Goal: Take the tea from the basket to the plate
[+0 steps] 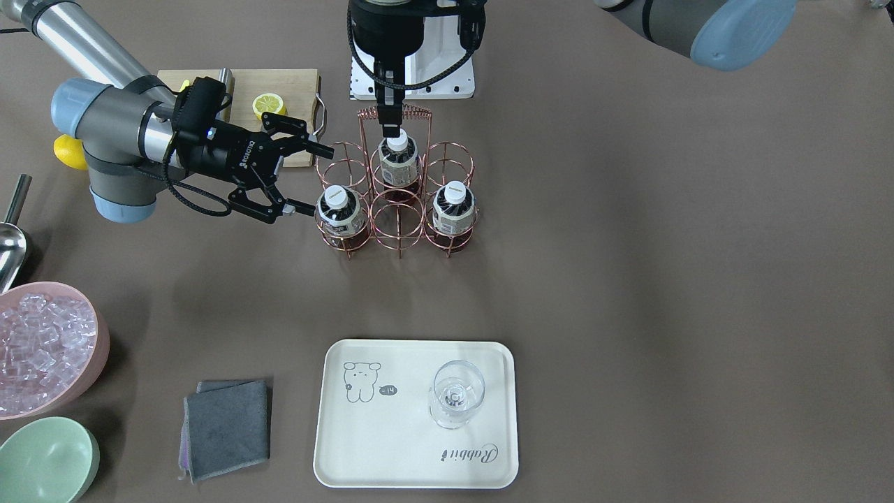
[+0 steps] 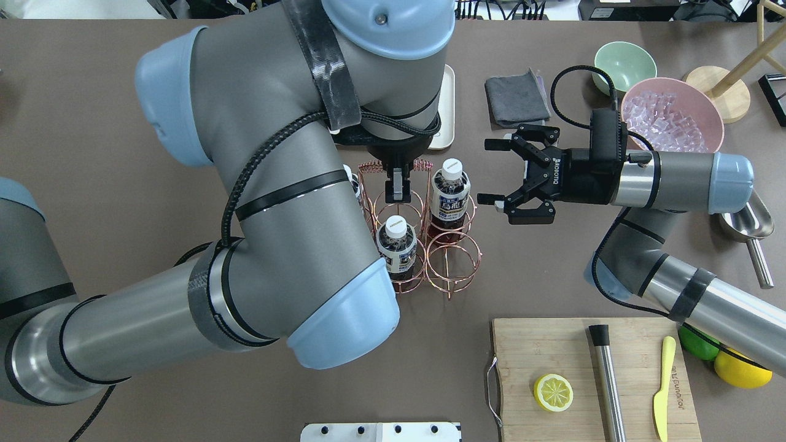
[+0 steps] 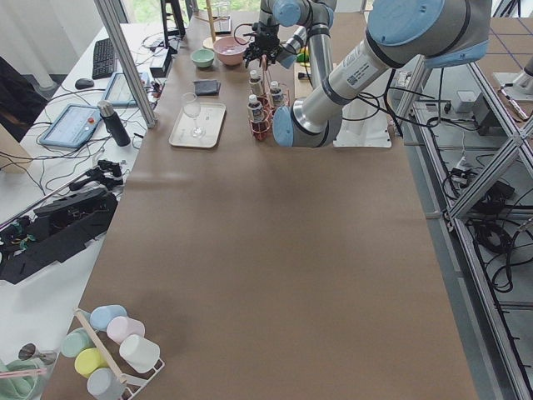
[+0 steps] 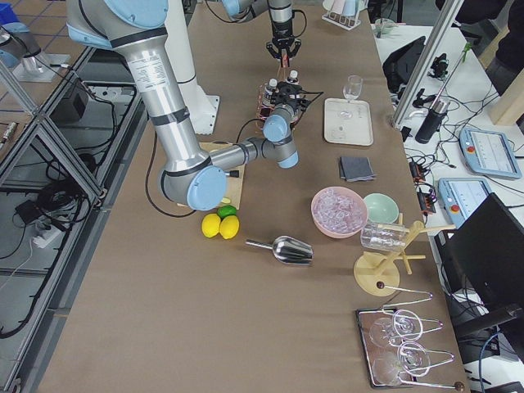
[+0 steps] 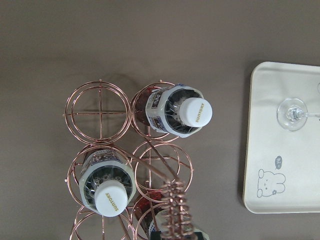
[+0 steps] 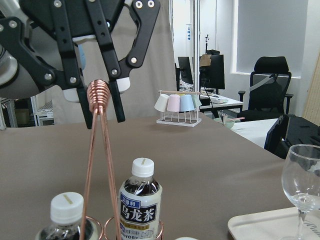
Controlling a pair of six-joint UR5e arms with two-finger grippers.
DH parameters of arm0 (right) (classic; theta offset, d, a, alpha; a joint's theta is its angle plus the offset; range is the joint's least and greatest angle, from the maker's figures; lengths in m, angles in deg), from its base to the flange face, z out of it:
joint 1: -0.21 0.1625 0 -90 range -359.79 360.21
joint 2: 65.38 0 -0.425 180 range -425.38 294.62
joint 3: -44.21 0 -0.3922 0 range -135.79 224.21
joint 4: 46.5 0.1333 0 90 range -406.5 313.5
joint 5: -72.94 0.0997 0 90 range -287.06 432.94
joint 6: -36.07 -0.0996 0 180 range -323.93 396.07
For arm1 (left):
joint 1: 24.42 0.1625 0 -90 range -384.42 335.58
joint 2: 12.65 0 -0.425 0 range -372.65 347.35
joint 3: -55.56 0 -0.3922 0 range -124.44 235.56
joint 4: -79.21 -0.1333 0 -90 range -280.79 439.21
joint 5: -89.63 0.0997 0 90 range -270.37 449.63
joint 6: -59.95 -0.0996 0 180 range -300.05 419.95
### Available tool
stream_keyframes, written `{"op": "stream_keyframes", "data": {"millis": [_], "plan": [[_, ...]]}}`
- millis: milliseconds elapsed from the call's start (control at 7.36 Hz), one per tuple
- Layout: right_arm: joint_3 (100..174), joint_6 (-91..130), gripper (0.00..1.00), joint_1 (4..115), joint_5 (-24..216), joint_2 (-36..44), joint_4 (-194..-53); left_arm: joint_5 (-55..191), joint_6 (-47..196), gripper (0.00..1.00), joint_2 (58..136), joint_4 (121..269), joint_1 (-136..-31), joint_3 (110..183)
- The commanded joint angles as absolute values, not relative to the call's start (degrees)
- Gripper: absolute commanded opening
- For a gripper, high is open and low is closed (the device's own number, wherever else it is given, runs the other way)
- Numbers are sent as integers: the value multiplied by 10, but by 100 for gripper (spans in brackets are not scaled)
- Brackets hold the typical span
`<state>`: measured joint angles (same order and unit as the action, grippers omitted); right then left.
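Observation:
The copper wire basket (image 1: 399,209) stands mid-table and holds three tea bottles (image 1: 341,209) (image 1: 398,161) (image 1: 454,209). My left gripper (image 1: 391,129) comes straight down and its fingers are closed around the coiled handle (image 6: 98,92). My right gripper (image 1: 316,178) is open and empty, level with the bottles. It sits just beside the nearest tea (image 2: 450,193), not touching it. The cream plate (image 1: 412,454) lies near the far table edge with a stemmed glass (image 1: 457,395) on it. In the overhead view my left arm hides most of the plate (image 2: 446,110) and one bottle.
A wooden cutting board (image 1: 293,91) with half a lemon (image 1: 269,105) lies behind my right gripper. A pink bowl of ice (image 1: 42,349), a mint bowl (image 1: 45,461), a grey cloth (image 1: 227,426) and a metal scoop (image 1: 10,244) lie on my right side.

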<state>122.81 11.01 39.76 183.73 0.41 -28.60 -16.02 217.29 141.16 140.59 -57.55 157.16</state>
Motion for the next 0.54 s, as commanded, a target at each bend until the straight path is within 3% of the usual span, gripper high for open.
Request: {"op": "stream_keyframes", "data": {"millis": [0, 408], "plan": [[1226, 110, 97, 392, 1819, 1, -301, -160, 2174, 0, 1412, 1405, -576, 1572], [1213, 116, 96, 391, 1809, -3, -308, -160, 2174, 0, 1412, 1405, -576, 1574]]}}
